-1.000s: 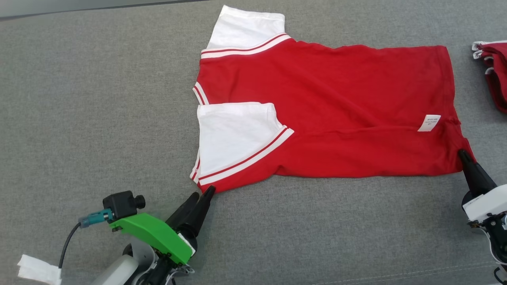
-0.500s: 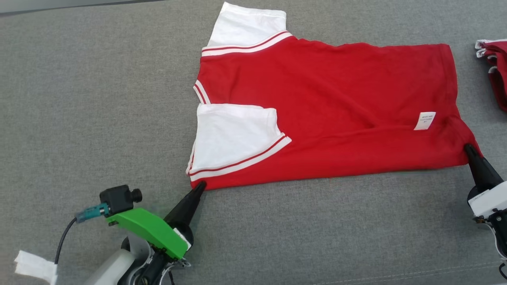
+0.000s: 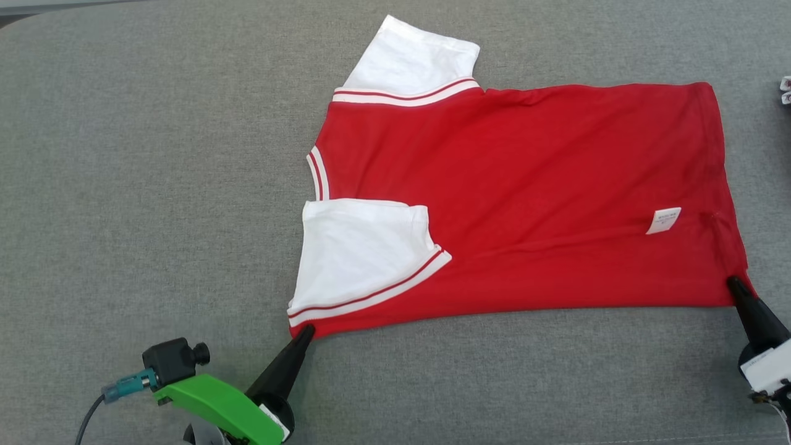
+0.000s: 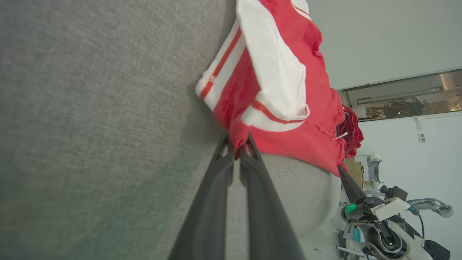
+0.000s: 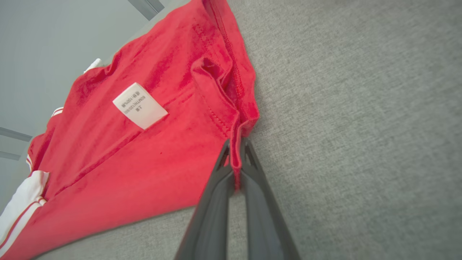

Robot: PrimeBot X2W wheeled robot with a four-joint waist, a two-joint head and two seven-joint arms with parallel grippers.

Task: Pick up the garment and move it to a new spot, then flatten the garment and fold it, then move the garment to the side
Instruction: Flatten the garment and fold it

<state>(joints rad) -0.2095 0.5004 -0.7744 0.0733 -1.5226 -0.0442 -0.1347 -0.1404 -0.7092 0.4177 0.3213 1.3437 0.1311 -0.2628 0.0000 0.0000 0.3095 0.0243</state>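
Observation:
A red garment with white sleeves lies spread on the grey padded surface, near sleeve folded over the body, far sleeve sticking out. A white care label sits near the hem. My left gripper is shut on the shoulder corner, seen close in the left wrist view. My right gripper is shut on the hem corner, with red cloth pinched between its fingers.
A bit of another red and white garment shows at the far right edge of the surface. Bare grey fabric stretches to the left and in front of the garment.
The near edge of the garment is now straighter. The left gripper closed onto the shoulder corner. The head view has shifted as well.

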